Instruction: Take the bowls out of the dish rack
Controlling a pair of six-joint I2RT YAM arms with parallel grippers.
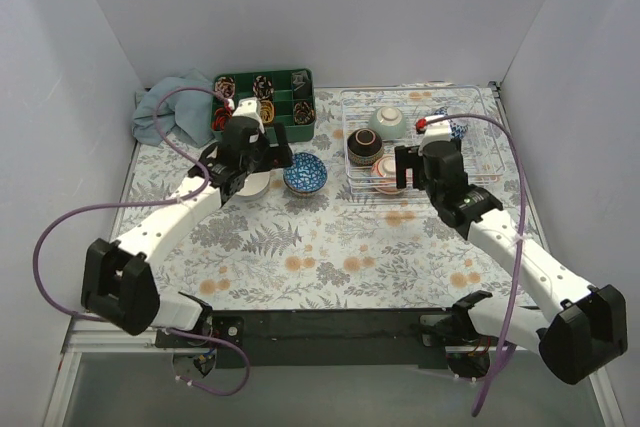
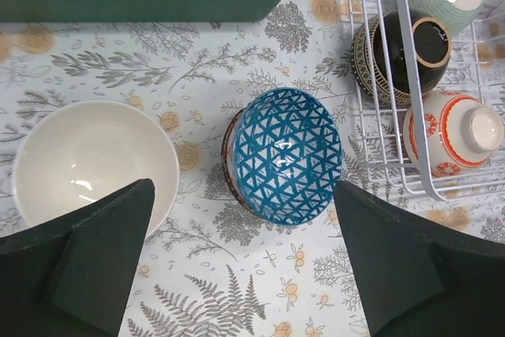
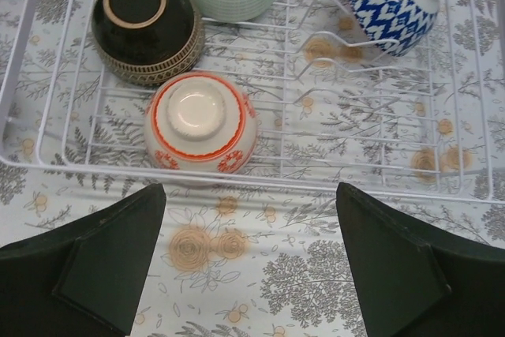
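Currently | left gripper (image 2: 243, 195) spread wide, empty | right gripper (image 3: 251, 195) spread wide, empty

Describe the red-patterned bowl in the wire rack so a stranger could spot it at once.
Find the wire dish rack at the far right. At its near left, beside the black bowl, sits the red-patterned bowl. It alone is white with orange-red bands; the others are black, green or blue.

dish rack (image 3: 347, 140): four bowls (image 3: 200, 124) inside | three bowls (image 2: 288, 155): on table (image 1: 330, 247), left of rack | tray (image 2: 158, 1): behind them
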